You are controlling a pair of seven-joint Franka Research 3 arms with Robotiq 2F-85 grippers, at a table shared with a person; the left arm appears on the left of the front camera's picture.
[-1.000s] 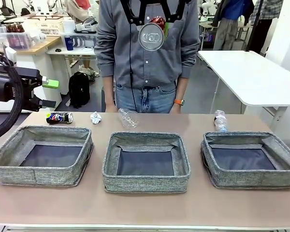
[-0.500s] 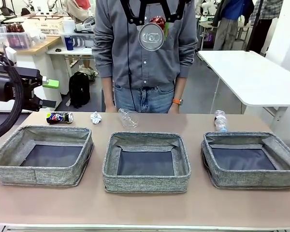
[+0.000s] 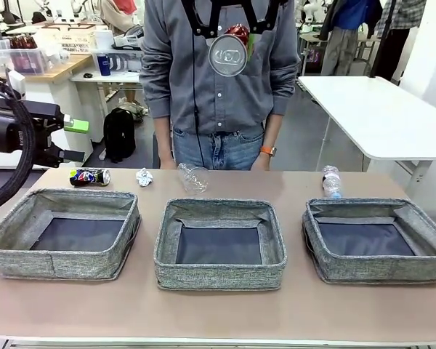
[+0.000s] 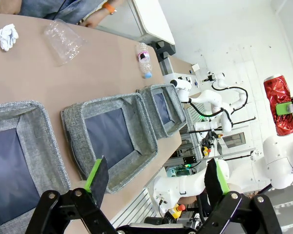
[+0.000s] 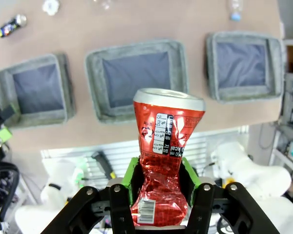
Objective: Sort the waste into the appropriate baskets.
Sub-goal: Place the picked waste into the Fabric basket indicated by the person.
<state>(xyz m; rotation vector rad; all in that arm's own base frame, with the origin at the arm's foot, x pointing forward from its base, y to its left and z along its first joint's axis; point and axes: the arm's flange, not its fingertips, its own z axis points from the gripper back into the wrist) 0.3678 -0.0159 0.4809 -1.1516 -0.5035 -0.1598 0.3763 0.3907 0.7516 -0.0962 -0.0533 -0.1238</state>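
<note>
My right gripper [image 5: 161,187] is shut on the crushed red can [image 5: 166,151] and holds it high above the table; in the front view the can's silver end [image 3: 227,56] faces the camera. Three grey baskets [image 3: 58,265] [image 3: 218,276] [image 3: 378,269] stand in a row with nothing in them. Behind them on the table lie the dark can [image 3: 89,177], the paper ball [image 3: 144,177], the clear cup [image 3: 192,177] and the water bottle [image 3: 331,182]. Off the table's left end, my left gripper [image 3: 76,139] is open with nothing between its fingers [image 4: 97,175].
A person [image 3: 218,94] in a grey shirt stands at the far edge, hands down behind the table. A white table [image 3: 378,116] stands at the back right. Bare tabletop [image 3: 218,320] runs in front of the baskets.
</note>
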